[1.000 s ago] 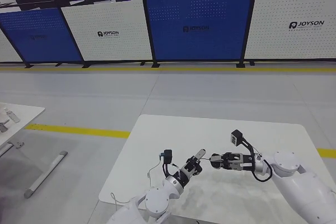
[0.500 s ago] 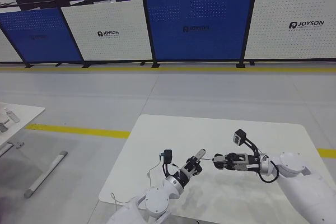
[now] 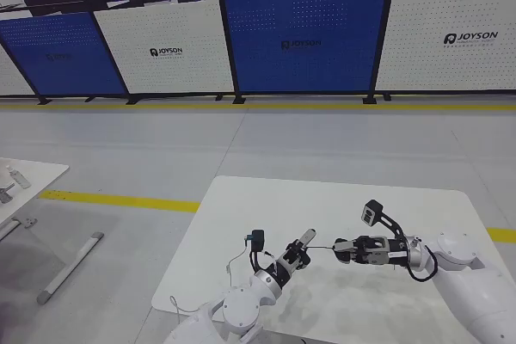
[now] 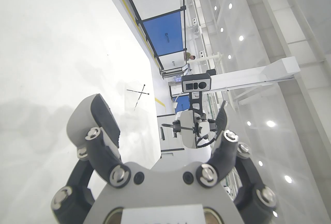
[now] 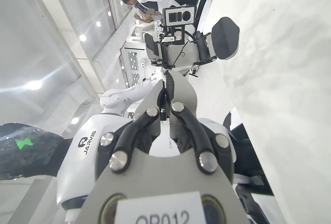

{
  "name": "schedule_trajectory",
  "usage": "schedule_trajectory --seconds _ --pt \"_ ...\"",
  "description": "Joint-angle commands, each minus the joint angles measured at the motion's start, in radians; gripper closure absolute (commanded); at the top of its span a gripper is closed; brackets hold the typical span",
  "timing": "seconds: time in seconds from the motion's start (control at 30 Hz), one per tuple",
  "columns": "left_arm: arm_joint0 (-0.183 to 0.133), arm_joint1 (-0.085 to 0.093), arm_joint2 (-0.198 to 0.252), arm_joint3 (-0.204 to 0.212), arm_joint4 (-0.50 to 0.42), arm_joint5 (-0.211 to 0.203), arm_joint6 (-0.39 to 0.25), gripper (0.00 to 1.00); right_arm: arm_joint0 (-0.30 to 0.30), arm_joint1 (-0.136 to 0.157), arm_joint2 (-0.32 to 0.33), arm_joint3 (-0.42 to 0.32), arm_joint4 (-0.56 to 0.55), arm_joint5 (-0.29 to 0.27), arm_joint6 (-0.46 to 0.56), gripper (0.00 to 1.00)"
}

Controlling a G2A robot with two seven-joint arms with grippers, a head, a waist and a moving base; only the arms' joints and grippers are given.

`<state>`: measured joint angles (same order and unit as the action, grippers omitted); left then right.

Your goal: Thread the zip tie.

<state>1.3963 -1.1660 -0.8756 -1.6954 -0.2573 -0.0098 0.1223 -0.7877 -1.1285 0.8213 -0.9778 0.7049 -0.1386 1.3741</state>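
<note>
Zip tie [image 4: 178, 127], a thin black strip, is pinched between the fully closed fingers of the right gripper [image 3: 338, 249] above the middle of the white table [image 3: 241, 215]. Its free end points toward 9 o'clock at the left gripper [image 3: 303, 243]. The left gripper sits at 9 o'clock of the right one, near it, its fingers spread wide apart with nothing held between them.

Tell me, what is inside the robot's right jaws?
A thin black zip tie is pinched in the shut right jaws, its free end poking out toward the open left jaws. The stretch squeezed inside them is covered.
</note>
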Motion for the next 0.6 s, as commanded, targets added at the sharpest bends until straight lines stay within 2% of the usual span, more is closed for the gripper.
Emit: schedule_trajectory --seconds 0.0,0.07,0.27,0.5,0.57 --pt "0.000 0.000 0.000 0.000 0.000 0.000 0.000 0.00 0.000 0.000 0.000 0.000 0.000 0.000 0.000 1.00" --pt "0.000 0.000 0.000 0.000 0.000 0.000 0.000 0.00 -0.010 0.000 0.001 -0.010 -0.007 0.014 -0.030 1.00" --pt "0.000 0.000 0.000 0.000 0.000 0.000 0.000 0.00 -0.001 -0.014 -0.021 -0.002 -0.015 0.079 -0.026 1.00" --pt "0.002 -0.001 0.002 0.000 -0.007 -0.002 -0.010 0.00 0.005 -0.021 -0.028 0.007 -0.015 0.077 -0.032 1.00" --pt "0.009 -0.004 -0.003 -0.008 -0.054 -0.027 -0.026 0.00 0.005 -0.021 -0.028 0.007 -0.015 0.077 -0.032 1.00"
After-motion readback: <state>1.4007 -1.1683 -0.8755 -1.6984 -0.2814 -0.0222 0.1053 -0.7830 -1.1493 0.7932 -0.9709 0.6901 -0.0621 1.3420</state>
